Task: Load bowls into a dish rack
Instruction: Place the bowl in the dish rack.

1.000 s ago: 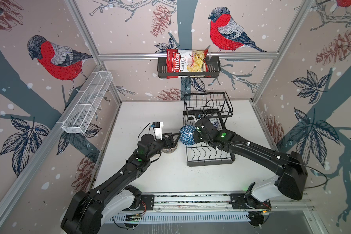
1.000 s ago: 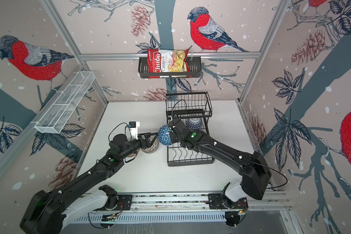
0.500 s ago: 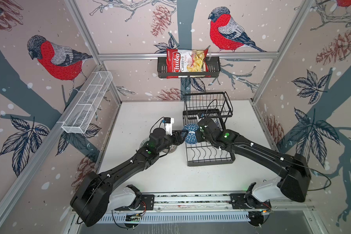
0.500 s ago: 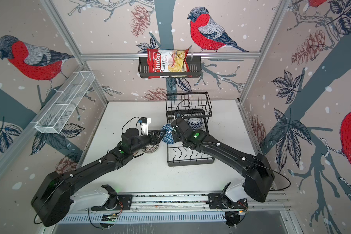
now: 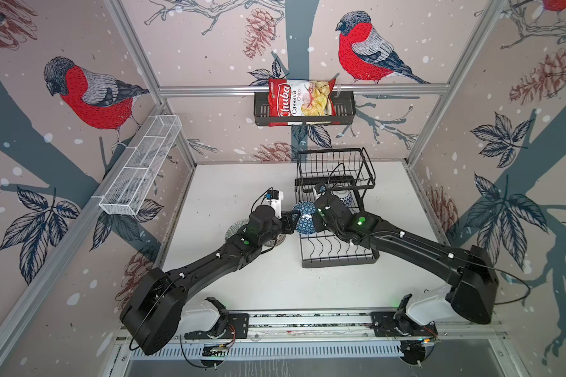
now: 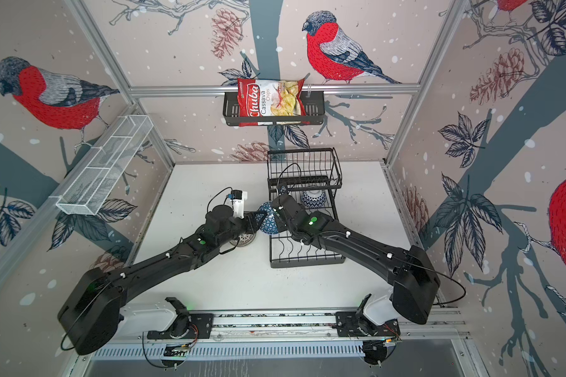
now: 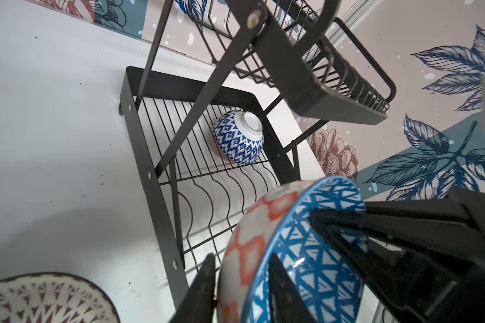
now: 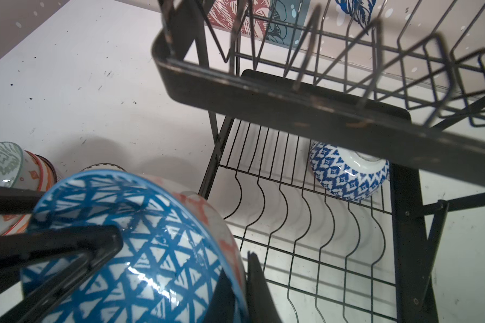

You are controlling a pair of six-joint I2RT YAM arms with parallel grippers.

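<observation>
Left claw [image 7: 242, 268] closer, astride bowl [image 7: 297, 246] rim (airborne)

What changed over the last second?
The left arm swung from the table bowls toward the dish rack, and the left gripper began closing on the rim of the blue-triangle bowl. The right gripper kept hold of that bowl. The rack, the blue-white bowl in it and the table bowls stayed put.

Arms angle inward, left tool [image 5: 294, 222] facing right tool [image 5: 313, 221], which is clamped.
</observation>
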